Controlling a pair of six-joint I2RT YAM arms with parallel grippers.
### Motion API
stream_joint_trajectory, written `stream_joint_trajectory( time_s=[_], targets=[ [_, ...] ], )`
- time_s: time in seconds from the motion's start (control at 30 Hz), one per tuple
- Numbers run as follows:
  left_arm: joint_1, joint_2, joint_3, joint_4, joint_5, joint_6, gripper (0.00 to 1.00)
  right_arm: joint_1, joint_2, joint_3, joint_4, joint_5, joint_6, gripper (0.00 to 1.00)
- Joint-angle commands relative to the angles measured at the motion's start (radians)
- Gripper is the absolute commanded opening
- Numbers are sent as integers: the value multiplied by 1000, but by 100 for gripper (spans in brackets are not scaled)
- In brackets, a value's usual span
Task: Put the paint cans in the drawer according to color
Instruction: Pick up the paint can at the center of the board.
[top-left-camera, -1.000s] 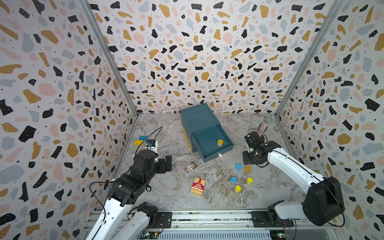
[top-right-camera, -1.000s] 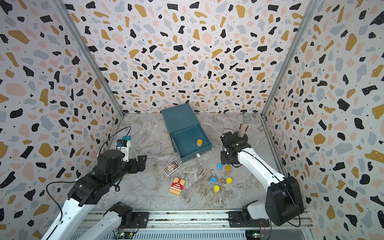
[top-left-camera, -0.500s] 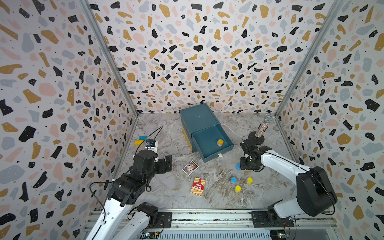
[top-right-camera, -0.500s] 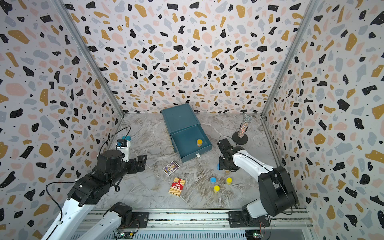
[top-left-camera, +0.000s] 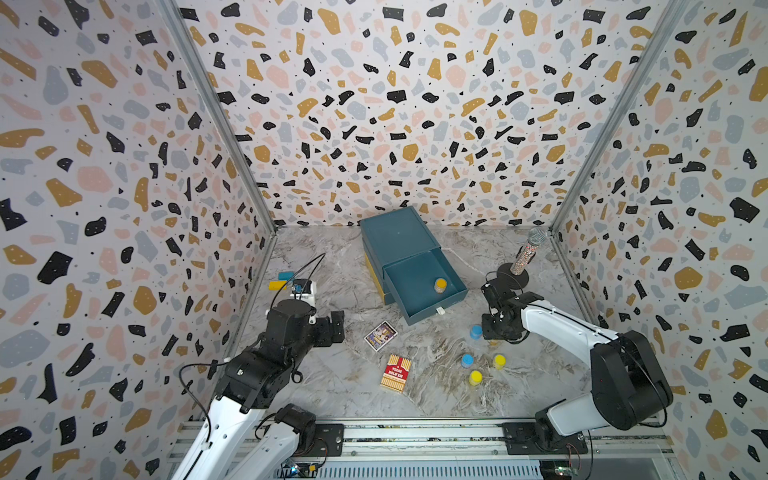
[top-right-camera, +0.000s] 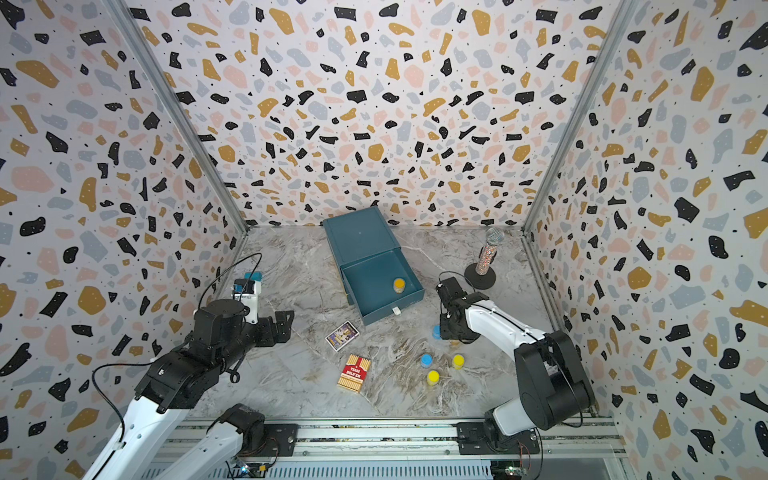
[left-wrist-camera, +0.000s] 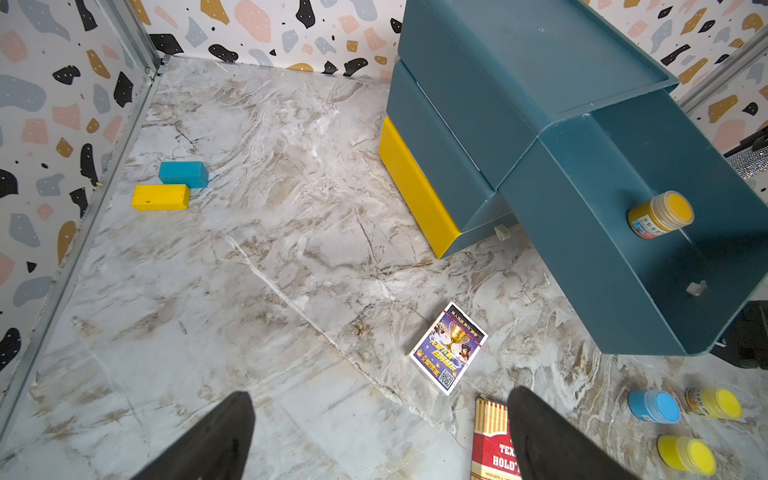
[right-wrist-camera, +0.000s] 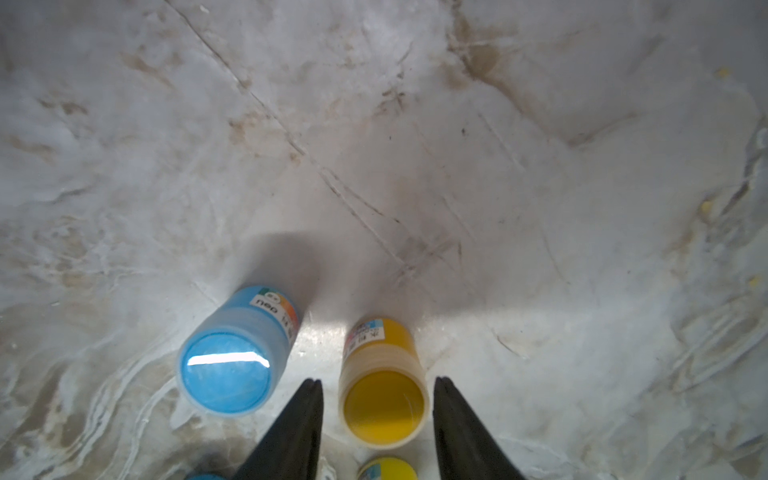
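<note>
A small orange paint can (right-wrist-camera: 382, 399) is standing on the bench near the teal drawer (top-left-camera: 392, 235), with the right pincer (right-wrist-camera: 377, 379) straddling it half-open, seemingly not touching, which the wrist view is showing while both top views are hiding it.

two orange paint cans (top-left-camera: 440, 284) (right-wrist-camera: 382, 399), two light blue paint cans (top-left-camera: 476, 331) (top-left-camera: 467, 360), two yellow paint cans (top-left-camera: 499, 360) (top-left-camera: 475, 377); one teal drawer box (top-left-camera: 395, 237); two card packs (top-left-camera: 380, 336) (top-left-camera: 395, 372); two blocks (left-wrist-camera: 183, 174) (left-wrist-camera: 160, 197), one blue, one yellow; one microphone (top-left-camera: 525, 253).
</note>
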Motion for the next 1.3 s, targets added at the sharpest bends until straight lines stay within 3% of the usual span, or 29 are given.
stream_joint_trajectory(
  time_s=[0.0,0.5,0.67,0.8,1.03,1.27],
  targets=[
    [5,-6,-3,32,9,7,98,-11,11,-9,5,-10,-1,48],
    [6,-5,-4,33,9,6,98,-22,40,-9,28,-33,-3,38],
    [6,-6,-3,33,9,7,98,-22,38,-21,27,-33,-5,48],
    [7,-5,-3,33,8,6,98,-23,45,-26,31,-29,-7,48],
    [8,-7,-5,33,8,5,98,-23,19,-22,32,-22,-8,32],
    [8,-5,-5,33,8,7,98,-23,-96,53,-66,11,-35,28]
  ],
)
